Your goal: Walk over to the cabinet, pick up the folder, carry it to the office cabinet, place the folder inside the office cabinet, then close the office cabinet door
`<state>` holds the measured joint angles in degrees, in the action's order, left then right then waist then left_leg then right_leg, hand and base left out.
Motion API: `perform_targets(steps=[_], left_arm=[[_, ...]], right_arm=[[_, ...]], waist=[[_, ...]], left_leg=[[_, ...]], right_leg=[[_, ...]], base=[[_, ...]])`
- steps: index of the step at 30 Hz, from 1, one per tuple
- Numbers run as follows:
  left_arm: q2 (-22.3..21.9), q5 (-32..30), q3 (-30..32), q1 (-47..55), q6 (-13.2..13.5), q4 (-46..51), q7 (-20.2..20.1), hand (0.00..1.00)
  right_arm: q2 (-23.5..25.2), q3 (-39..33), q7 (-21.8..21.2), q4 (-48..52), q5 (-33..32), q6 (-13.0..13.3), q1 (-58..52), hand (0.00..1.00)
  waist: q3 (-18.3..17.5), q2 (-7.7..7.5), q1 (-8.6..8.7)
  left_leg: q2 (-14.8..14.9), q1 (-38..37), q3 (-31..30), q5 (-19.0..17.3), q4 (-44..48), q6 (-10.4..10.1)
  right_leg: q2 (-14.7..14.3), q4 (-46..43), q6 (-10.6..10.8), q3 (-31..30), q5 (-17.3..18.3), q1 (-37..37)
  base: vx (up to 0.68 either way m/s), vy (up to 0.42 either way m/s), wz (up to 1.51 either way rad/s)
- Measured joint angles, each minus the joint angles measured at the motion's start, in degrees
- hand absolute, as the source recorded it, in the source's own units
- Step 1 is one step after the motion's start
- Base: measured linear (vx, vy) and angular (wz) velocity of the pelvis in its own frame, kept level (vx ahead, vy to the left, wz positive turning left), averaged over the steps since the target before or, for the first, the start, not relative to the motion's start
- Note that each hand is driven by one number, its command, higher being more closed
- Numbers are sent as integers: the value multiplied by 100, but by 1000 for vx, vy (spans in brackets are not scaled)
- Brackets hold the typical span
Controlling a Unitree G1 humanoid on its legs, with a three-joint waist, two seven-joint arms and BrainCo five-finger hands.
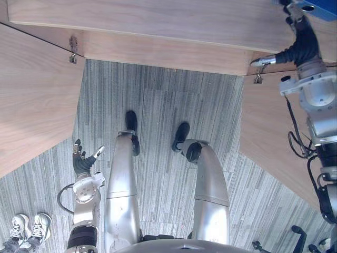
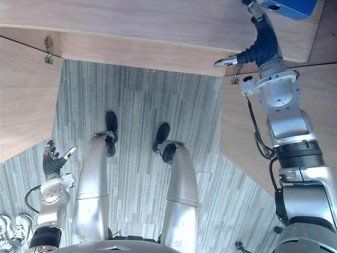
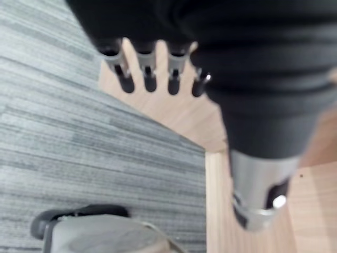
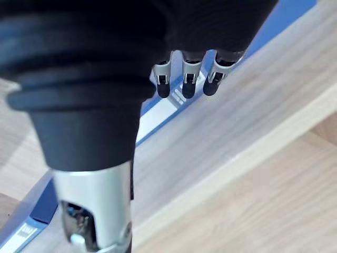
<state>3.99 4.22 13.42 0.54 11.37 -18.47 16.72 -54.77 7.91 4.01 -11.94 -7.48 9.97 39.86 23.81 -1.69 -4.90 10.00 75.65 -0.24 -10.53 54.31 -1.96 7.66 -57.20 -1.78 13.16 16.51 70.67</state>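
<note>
A blue folder [image 1: 322, 9] lies on the wooden cabinet top [image 1: 158, 21] at the far right; the right wrist view shows it as a blue folder [image 4: 284, 23] with a white strip. My right hand [image 1: 300, 37] reaches up to the folder's near edge. Its fingers [image 4: 184, 79] are straight and hover over the folder, with nothing in their grasp. My left hand [image 1: 81, 161] hangs low at my left side above the carpet, fingers [image 3: 150, 74] straight and empty.
Two wooden cabinet doors stand open, the left door [image 1: 31, 105] and the right door [image 1: 268, 137], with grey carpet [image 1: 158, 116] between them. A person's white shoes [image 1: 29, 226] show at lower left. A dark chair base [image 1: 300, 237] sits at lower right.
</note>
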Motion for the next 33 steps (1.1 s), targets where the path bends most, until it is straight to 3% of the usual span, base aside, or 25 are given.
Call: perform_targets(steps=[4, 5, 6, 11, 17, 33], left_arm=[[-2, -2, -8, 13, 0, -1, -2, 0], [-5, -7, -10, 13, 0, 1, 0, 0], [-7, -8, -12, 13, -1, 1, 1, 0], [-13, -61, -8, 13, -6, 164, 51, 0], [-13, -114, -3, 12, -5, 220, 200, 0], [-56, -213, -5, 4, -4, 218, 331, 0]], right_arm=[[79, -33, 8, 337, 5, 38, -389, 0], [291, -209, 56, 505, 39, 41, -550, 0], [585, -436, 167, 680, 101, 46, -710, 100], [1604, -1136, 945, 1172, 740, 43, -933, 100], [2189, -1333, 1661, 1278, 1253, -4, -683, 100], [2296, -1369, 2038, 339, 1287, -173, 203, 100]], waist=[[0, 0, -1], [0, 0, 14], [-16, -11, 20], [-51, -58, 33], [-50, -58, -1], [-45, -53, -114]], left_leg=[[2, -46, 36, 5, -43, 6], [4, -72, 30, 5, -55, 7], [4, -94, 32, 5, -65, 7], [3, -111, 41, 4, -66, 8], [1, -184, 98, 12, -92, 12], [-41, -85, 96, 23, -118, 8]], right_leg=[[0, 15, -1, -20, 0, -16], [-4, 31, 0, -13, 0, -49], [-6, 43, 2, -13, 1, -67], [-5, 43, 2, -21, 1, -76], [1, 5, 2, -82, 3, -83], [44, -52, 13, -87, 47, 34]], base=[[0, 0, 0], [0, 0, 0], [0, 0, 0], [0, 0, 0], [0, 0, 0], [0, 1, 1]])
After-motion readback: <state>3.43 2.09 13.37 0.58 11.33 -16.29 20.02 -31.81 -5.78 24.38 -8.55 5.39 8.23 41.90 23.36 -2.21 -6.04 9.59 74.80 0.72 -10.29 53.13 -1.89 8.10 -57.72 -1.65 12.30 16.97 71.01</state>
